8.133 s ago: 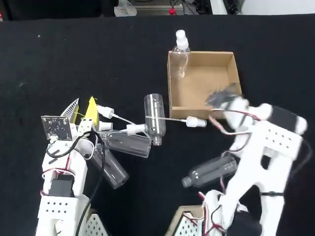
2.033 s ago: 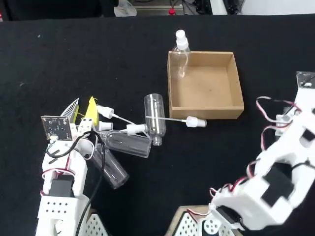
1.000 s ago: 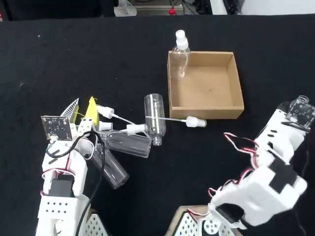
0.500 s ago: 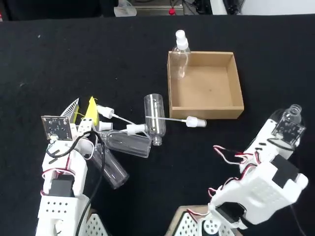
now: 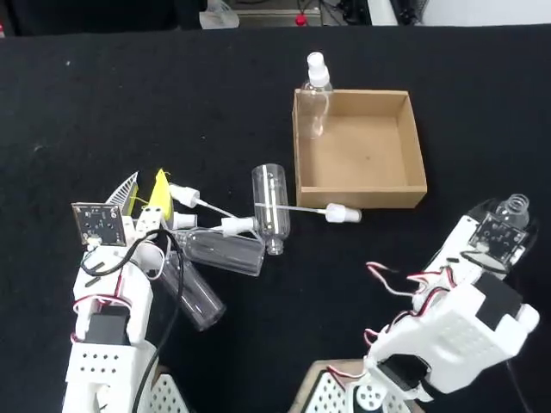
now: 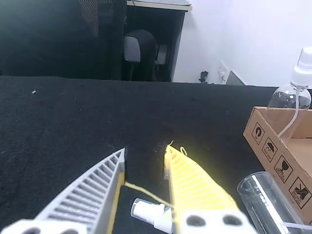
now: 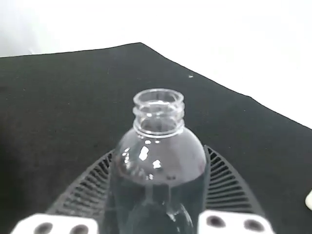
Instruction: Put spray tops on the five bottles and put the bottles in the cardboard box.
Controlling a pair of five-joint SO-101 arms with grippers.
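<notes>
Right gripper (image 5: 499,231) pinching bottle (image 7: 157,170) upright, open neck up, looks staged to take a spray top | bottle clear, empty, threaded neck bare, held well to the right of the box (image 5: 359,196) | left gripper (image 6: 145,150) spread over a spray top (image 6: 151,214) on the counter, likely the next pick

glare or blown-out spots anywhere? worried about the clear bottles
Right wrist view: background beyond the table is blown out white; small specular spots on the uncapped bottle shoulder. Left wrist view: bright wall against a dark room. High view: thin highlight streak along one lying bottle, black table glare-free.
</notes>
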